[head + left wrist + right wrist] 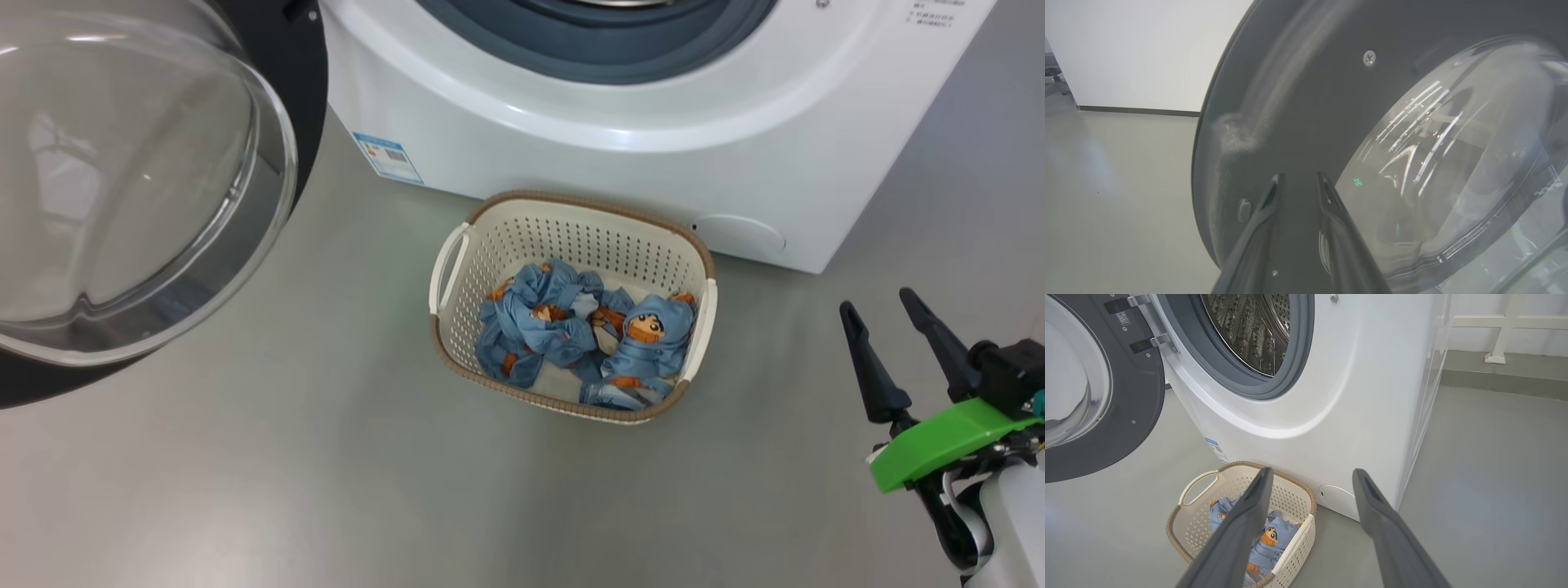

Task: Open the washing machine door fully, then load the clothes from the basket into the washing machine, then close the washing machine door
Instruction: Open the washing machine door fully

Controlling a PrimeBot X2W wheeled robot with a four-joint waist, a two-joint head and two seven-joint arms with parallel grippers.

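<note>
As the door hangs open by the basket, left gripper (before its glass) and right gripper gape.

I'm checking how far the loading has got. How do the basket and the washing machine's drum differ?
The basket is cream plastic with a brown rim; the drum is bare steel inside a grey-blue seal. The basket sits on the floor, open upward; the drum opens sideways, higher up. The basket holds the blue clothes; the part of the drum in view holds none. Both have walls full of small holes.
</note>
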